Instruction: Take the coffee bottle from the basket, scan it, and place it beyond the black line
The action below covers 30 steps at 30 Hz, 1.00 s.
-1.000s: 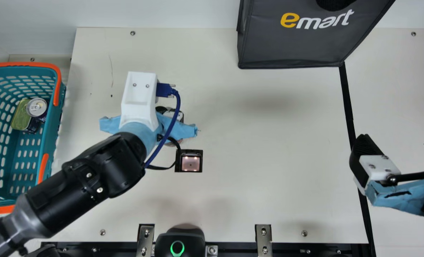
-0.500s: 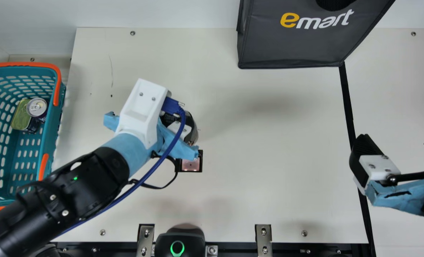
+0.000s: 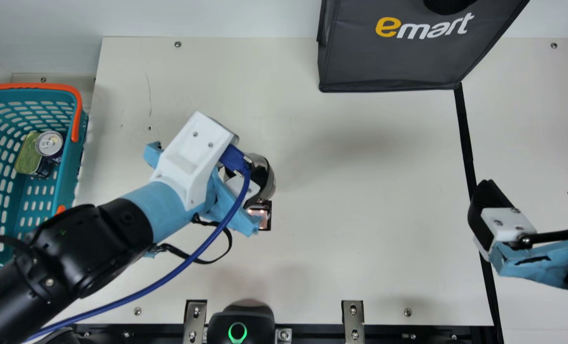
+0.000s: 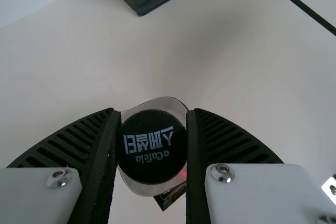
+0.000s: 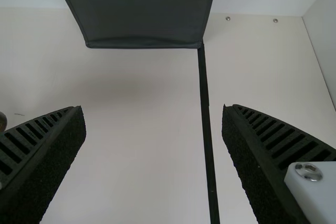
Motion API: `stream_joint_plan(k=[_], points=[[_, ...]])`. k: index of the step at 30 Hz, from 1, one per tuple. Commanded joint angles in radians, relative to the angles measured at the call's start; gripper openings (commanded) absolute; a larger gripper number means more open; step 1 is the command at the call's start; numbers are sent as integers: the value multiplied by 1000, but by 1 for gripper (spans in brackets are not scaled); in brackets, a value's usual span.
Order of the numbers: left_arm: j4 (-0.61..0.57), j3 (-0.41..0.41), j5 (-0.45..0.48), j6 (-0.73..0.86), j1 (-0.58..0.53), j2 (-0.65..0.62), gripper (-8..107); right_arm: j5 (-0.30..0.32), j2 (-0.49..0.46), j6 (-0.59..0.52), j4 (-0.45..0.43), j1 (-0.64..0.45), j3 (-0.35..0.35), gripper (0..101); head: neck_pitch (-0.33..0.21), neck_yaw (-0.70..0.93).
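Right by the little scanner (image 3: 267, 210) on the bench (image 3: 360, 215), the coffee bottle (image 4: 152, 166) is where the action is. The left pincer (image 4: 152, 129) has it clamped between both ribbed pads, dark cap towards the wrist camera, so yeah, the grab from the basket (image 3: 45, 86) is done. There's a small red glint low on the bottle's rim in the left wrist view, which makes me think we're in the scanning step. Can't tell if the code has actually been read though, so I wouldn't call that bit finished.

Next move, if you ask me: keep the grip snug, get the label facing the scanner's lit window, maybe roll the wrist a touch if it doesn't catch. After that it's a carry across to the far side of the black line (image 3: 466, 143), staying low enough to set the bottle down upright but well away from the bag (image 3: 394, 52).

The right pincer (image 5: 152, 111) has its fingers wide apart with nothing between them, over by the line. Might want to mind it on the way over, since it could crowd the drop spot.
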Motion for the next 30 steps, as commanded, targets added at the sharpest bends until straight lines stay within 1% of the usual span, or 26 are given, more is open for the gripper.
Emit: stream_joint_plan(k=[1, 11, 17, 23, 30], points=[[-82, -5, 6, 140, 13, -3, 10, 0, 0, 0, 0, 0, 0, 91, -17, 2], [-306, -31, 58, 496, 90, -5, 10, 0, 0, 0, 0, 0, 0, 91, -17, 2], [-431, -37, 107, 727, 133, -11, 10, 0, 0, 0, 0, 0, 0, 91, -17, 2], [-530, -27, 157, 926, 185, -19, 10, 0, 0, 0, 0, 0, 0, 91, -17, 2], [-608, -4, 200, 1096, 237, -28, 10, 0, 0, 0, 0, 0, 0, 91, -17, 2]])
